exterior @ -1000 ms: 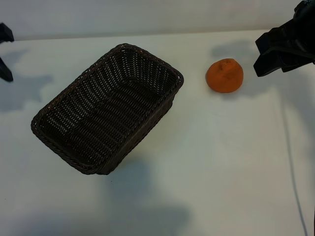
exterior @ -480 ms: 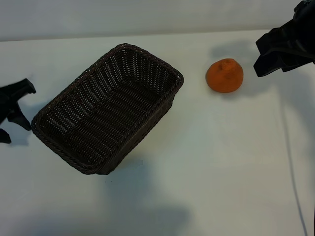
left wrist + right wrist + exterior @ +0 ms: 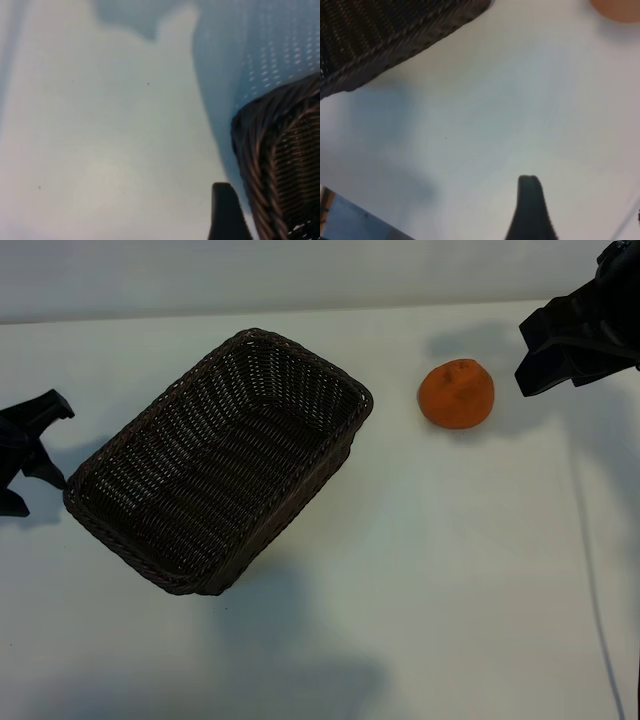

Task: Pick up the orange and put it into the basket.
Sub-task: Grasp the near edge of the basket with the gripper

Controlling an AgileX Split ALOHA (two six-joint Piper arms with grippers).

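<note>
Now the left gripper [image 3: 30, 455], jaws apart, has dropped beside the basket [image 3: 215, 465], while the orange [image 3: 456, 393] sits untouched on the worktop [image 3: 440, 570] near the open right gripper [image 3: 560, 350].

The left pincer [image 3: 28, 455] hangs at the left edge of the worktop [image 3: 420, 570], about midway along that edge, its dark fingers spread apart and holding nothing. In the left wrist view only one fingertip [image 3: 226, 210] shows, well above the worktop surface. The right pincer [image 3: 560, 350] hangs over the far right corner of the worktop, raised above the surface, its fingers also parted and empty. The right wrist view shows one of its fingertips [image 3: 531, 207] above bare worktop.
</note>
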